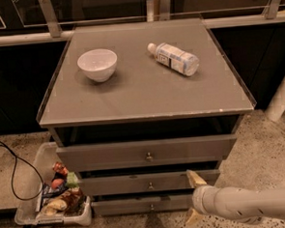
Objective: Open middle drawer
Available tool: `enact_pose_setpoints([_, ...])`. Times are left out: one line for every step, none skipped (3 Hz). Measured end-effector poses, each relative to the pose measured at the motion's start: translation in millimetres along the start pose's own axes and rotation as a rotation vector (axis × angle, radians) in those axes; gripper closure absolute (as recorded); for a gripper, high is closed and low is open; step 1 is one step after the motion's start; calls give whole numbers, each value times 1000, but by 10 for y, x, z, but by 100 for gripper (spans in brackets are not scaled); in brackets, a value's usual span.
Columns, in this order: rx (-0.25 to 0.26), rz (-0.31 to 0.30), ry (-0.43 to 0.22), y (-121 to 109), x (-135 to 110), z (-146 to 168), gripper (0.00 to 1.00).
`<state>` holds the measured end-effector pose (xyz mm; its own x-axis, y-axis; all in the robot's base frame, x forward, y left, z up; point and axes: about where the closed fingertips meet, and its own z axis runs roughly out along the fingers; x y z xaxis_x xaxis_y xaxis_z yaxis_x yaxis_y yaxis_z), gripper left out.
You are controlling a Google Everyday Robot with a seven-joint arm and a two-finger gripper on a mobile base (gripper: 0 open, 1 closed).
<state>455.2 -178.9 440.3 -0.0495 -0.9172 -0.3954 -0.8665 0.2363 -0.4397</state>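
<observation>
Below the front edge of the tabletop [141, 94], near its right corner, the tool [191, 196] hovers wide and empty beside the shut middle drawer [113, 184], so the approach looks under way and the next move calls for reaching left to its knob [150, 185].

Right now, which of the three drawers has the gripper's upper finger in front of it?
The middle drawer: the gripper sits low on the right, and its upper finger crosses only that front, near its right end.
</observation>
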Motion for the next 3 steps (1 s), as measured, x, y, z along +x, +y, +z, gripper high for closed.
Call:
enact_pose_setpoints([0, 0, 0, -1, 0, 0, 0])
enact_pose_setpoints([20, -19, -6, -61, -22, 25, 0])
enact_pose_setpoints([114, -63, 8, -419, 41, 67, 0])
